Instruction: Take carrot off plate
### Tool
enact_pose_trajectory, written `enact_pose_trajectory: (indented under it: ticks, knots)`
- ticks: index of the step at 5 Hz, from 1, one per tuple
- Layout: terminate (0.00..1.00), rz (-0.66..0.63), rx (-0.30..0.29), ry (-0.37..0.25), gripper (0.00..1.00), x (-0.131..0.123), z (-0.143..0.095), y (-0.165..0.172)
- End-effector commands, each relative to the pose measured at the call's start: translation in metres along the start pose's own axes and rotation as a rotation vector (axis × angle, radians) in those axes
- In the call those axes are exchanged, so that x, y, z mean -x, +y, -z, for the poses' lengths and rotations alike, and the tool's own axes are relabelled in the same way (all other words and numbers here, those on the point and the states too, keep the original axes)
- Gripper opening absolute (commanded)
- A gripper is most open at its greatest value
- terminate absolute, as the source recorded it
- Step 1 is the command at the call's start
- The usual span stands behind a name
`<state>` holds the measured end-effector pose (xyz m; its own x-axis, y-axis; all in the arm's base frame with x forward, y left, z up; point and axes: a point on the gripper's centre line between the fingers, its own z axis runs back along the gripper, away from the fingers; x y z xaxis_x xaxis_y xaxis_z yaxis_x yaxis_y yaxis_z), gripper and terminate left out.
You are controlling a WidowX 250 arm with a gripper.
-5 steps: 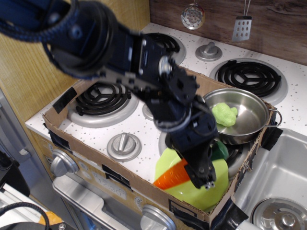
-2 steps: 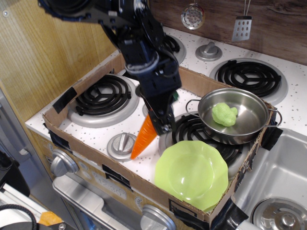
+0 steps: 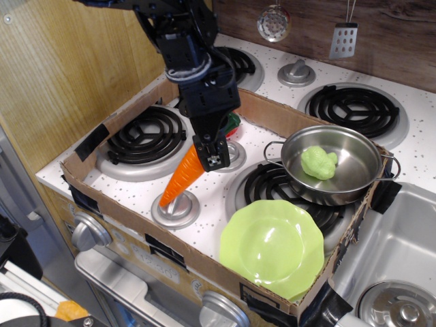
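Moved left off the one plate (image 3: 272, 246), fingers (image 3: 212, 158) grip the single carrot (image 3: 180, 176) above a knob (image 3: 176, 208).

The speckled white stovetop (image 3: 211, 191) carries the plate (image 3: 272, 248) at 5 o'clock and a steel pot (image 3: 334, 163) at 3 o'clock.

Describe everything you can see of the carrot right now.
The carrot is a glossy orange plastic cone with a green top showing behind the gripper, which is shut on its thick end. It hangs tilted, tip pointing down-left over a silver stove knob, clear of the lime-green plate. Whether the tip touches the knob is unclear.
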<state>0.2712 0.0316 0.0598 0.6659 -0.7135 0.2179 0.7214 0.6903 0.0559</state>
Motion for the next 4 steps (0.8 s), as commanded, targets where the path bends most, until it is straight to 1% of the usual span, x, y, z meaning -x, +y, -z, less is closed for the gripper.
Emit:
enact_pose_trajectory:
  ticks: [1, 2, 3, 4]
  knots:
    - [0.0, 0.019, 0.017, -0.099, 0.0, 0.01, 0.017, 0.041]
    - [0.0, 0.091, -0.032, -0.124, 0.0, 0.015, 0.038, 0.047]
    - [0.0, 0.103, -0.053, -0.138, 1.0, 0.016, 0.044, 0.045]
    - [0.0, 0.095, -0.111, -0.12, 1.0, 0.013, 0.039, 0.041]
